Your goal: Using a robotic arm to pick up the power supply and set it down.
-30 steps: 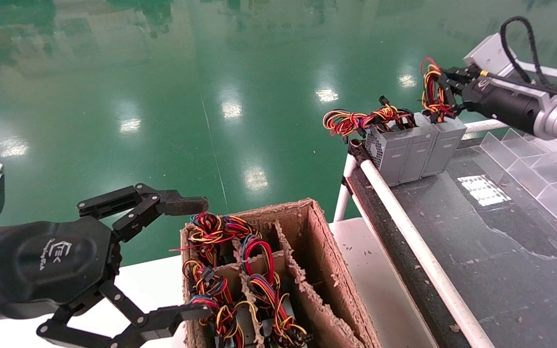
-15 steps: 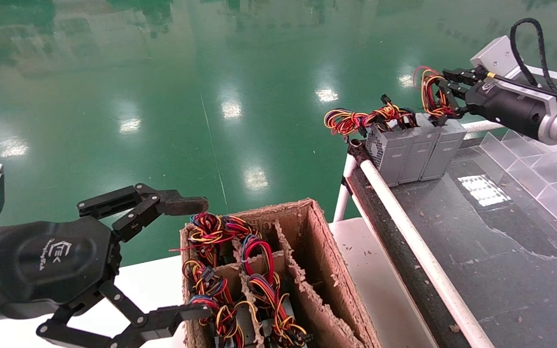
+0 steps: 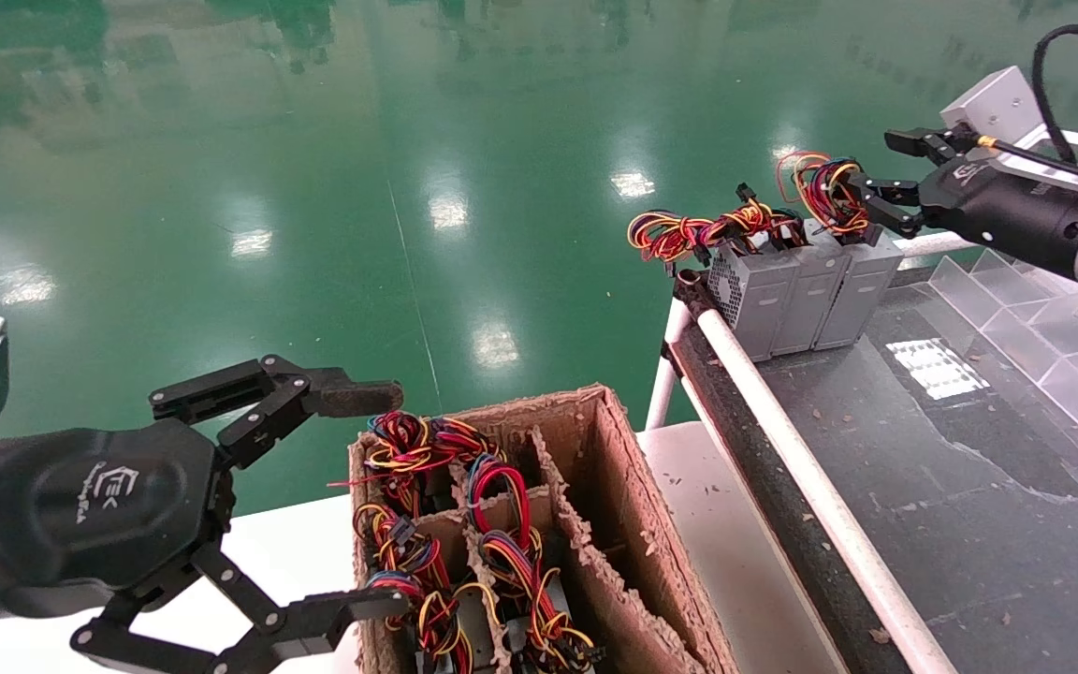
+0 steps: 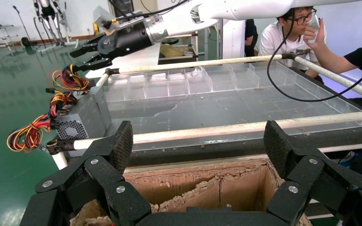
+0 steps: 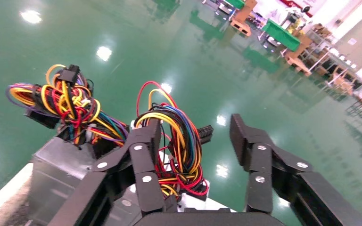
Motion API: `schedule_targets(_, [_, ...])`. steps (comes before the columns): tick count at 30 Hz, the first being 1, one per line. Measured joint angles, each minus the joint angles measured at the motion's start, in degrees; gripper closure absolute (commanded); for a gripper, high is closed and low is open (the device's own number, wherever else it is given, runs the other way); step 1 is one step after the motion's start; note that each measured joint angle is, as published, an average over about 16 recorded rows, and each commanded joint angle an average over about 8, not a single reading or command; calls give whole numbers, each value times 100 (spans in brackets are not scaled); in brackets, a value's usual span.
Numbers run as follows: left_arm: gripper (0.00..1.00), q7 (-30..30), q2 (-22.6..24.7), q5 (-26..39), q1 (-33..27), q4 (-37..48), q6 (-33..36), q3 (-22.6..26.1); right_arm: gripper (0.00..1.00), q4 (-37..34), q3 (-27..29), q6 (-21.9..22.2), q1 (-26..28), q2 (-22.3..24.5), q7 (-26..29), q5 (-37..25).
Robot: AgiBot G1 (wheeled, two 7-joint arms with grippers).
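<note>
The power supply [image 3: 862, 290], a plain grey box, stands on the dark bench [image 3: 969, 487] at the right end of a row of three. Its looped wire bundle [image 3: 824, 192] sticks up from its top. My right gripper [image 3: 876, 164] hovers open just right of that bundle. In the right wrist view the wires [image 5: 169, 136] lie against one finger [image 5: 143, 155] inside the open right gripper [image 5: 195, 134], unclamped. My left gripper [image 3: 389, 501] stays open beside the cardboard box [image 3: 595, 487]; the left wrist view shows the left gripper [image 4: 199, 141] wide open over an empty cell.
Two more grey units [image 3: 782, 295] with wires stand left of the power supply, the outer one showing a vent face [image 4: 70, 129]. The divided cardboard box holds several wired units. A white rail [image 3: 782, 440] edges the bench. Clear plastic trays [image 3: 1044, 328] sit at right. A person [image 4: 292, 33] sits beyond.
The right gripper has opened and let go of the wire bundle. The power supply now stands on its own. The left arm has not moved.
</note>
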Motion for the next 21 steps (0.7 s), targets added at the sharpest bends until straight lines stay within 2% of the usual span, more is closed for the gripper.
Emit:
schedule_targets(10, [0, 1, -1, -2, -1, 0, -1, 3, 0, 6, 14, -205, 31, 203, 242, 19])
schedule_targets(21, [0, 3, -3, -4, -1, 1, -3, 5, 0, 77, 437, -808, -70, 502, 670, 635])
